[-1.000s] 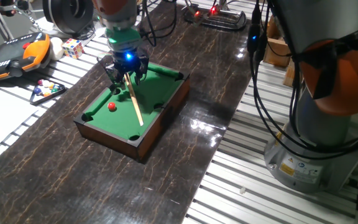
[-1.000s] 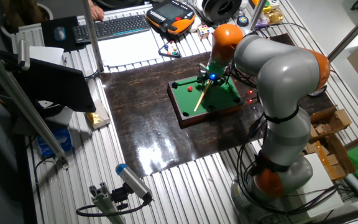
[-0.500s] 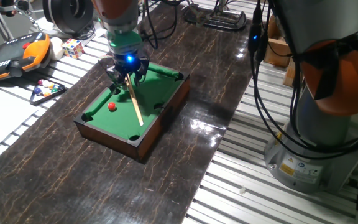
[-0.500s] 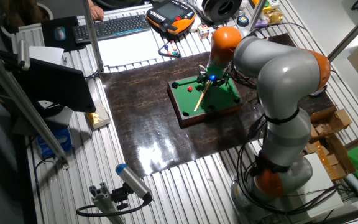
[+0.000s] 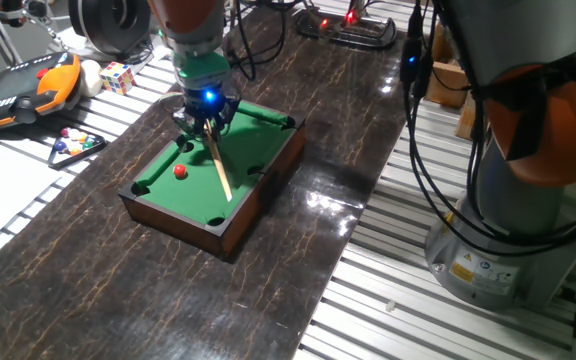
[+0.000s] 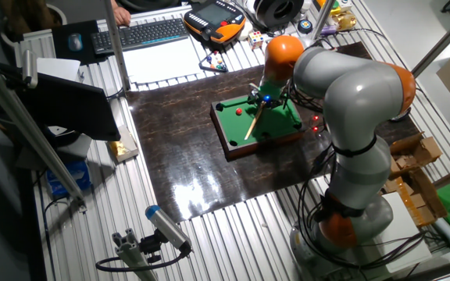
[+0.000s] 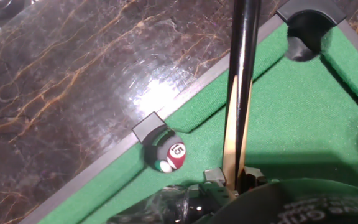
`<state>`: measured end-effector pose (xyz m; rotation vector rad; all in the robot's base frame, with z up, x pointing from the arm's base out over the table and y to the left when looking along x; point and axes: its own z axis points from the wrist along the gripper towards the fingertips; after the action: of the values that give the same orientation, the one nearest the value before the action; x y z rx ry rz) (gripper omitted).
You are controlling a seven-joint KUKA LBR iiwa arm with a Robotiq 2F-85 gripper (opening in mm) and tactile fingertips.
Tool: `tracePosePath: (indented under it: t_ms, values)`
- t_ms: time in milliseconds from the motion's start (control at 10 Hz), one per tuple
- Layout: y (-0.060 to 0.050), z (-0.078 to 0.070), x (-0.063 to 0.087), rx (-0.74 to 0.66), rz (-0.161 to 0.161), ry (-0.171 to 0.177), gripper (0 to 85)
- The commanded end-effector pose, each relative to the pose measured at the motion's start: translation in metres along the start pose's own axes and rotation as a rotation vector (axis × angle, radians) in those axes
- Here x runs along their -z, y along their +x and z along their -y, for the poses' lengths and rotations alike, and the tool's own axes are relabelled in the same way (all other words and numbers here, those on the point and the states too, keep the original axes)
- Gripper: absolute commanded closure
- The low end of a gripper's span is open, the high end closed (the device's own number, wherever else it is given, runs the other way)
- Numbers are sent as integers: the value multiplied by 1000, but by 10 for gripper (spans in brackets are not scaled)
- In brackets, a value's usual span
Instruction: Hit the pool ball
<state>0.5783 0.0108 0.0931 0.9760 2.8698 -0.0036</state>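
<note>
Gripper of mine was down over the far end of the miniature pool table, its fingers drawn in tight around the butt of the cue stick, blue light glowing just above them. From the gripper, the cue ran out slanted across the green felt toward the table's near long rail, tip low over the cloth. In the hand view the cue shot straight up the middle of the picture, dark at the far end and pale wood close to me, with my gripper clamped on it at the bottom edge.

And the pool ball, that little red one, sat on the felt to the left of the cue, apart from it, nearer the table's left rail and about a quarter of the way along from the near end. From the other fixed view the ball showed as a red dot on the felt near the table's far-left corner, with the cue angled alongside.

Down in the hand view, a striped ball marked 15 rested in a side pocket of the table, just left of the cue. The table stood on the dark marbled surface. Well off the table's left end, a triangular rack of coloured balls lay on the ribbed metal.
</note>
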Motion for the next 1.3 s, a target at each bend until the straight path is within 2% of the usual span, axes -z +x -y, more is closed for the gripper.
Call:
tracePosePath:
  t_ms: [0,200,600,900,1200]
  values:
    - [0,0,0,6,-6,-3,653]
    - [0,-1,7,4,-35,-17,757]
    - [-3,-1,16,-9,-26,-12,843]
    - [-5,0,30,-38,-46,-10,843]
    - [-14,3,45,-87,-47,-8,843]
